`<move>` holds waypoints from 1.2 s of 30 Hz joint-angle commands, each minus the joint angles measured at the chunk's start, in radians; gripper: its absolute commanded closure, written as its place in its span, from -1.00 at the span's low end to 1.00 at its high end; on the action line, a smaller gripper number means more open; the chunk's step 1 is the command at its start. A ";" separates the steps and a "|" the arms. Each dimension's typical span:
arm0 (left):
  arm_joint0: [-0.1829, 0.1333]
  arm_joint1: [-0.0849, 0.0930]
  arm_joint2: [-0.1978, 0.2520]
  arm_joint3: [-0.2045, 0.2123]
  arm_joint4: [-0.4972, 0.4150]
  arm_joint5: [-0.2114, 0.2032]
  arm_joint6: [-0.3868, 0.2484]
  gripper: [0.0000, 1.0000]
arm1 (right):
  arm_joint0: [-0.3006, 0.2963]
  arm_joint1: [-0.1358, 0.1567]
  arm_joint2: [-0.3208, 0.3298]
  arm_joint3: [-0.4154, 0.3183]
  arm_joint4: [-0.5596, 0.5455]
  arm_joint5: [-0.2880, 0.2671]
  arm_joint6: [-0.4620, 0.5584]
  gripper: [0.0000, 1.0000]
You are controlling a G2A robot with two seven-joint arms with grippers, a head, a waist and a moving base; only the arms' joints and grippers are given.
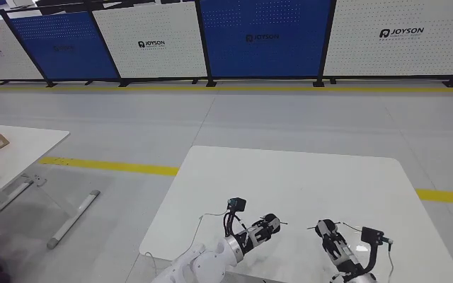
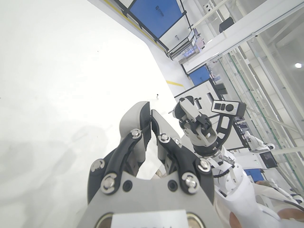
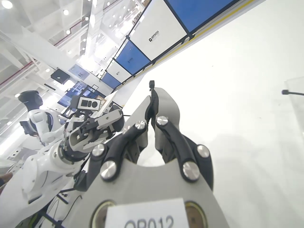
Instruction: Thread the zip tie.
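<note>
Threading not yet begun, as we read it. The right gripper [image 3: 152, 95] is pinched shut on the zip tie [image 3: 151, 85], whose black head juts just past the fingertips. The left gripper [image 2: 150, 110] is likewise closed, pads together; from above we see a thin dark strip [image 1: 280, 225] at its tip but cannot tell whether it is gripped. The grippers hang apart over the table [image 1: 297, 177]; we judge that bringing tail to head is all left to do

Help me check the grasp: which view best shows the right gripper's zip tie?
Right wrist view: the zip tie pokes its black end past the shut right gripper. Top view shows just a thin dark sliver there; left wrist view likewise, farther off.
</note>
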 commanded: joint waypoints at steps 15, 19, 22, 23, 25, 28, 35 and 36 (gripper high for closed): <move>-0.021 -0.005 0.006 0.010 -0.019 0.003 0.003 1.00 | 0.009 -0.003 -0.008 0.003 0.036 -0.009 0.013 1.00; -0.021 -0.005 0.006 0.010 -0.019 0.003 0.003 1.00 | 0.039 -0.010 -0.027 0.019 0.100 -0.027 0.025 1.00; -0.021 -0.005 0.006 0.010 -0.019 0.003 0.003 1.00 | 0.064 -0.019 -0.060 0.038 0.112 -0.016 0.006 1.00; -0.021 -0.005 0.006 0.010 -0.019 0.003 0.003 1.00 | 0.073 -0.022 -0.074 0.045 0.114 -0.009 0.003 1.00; -0.021 -0.005 0.006 0.010 -0.019 0.003 0.003 1.00 | 0.082 -0.027 -0.095 0.057 0.109 0.002 -0.003 1.00; -0.021 -0.005 0.006 0.010 -0.019 0.003 0.003 1.00 | 0.080 -0.032 -0.109 0.061 0.100 0.016 -0.032 1.00; -0.021 -0.005 0.006 0.010 -0.019 0.003 0.003 1.00 | 0.080 -0.032 -0.109 0.061 0.100 0.016 -0.032 1.00; -0.021 -0.005 0.006 0.010 -0.019 0.003 0.003 1.00 | 0.080 -0.032 -0.109 0.061 0.100 0.016 -0.032 1.00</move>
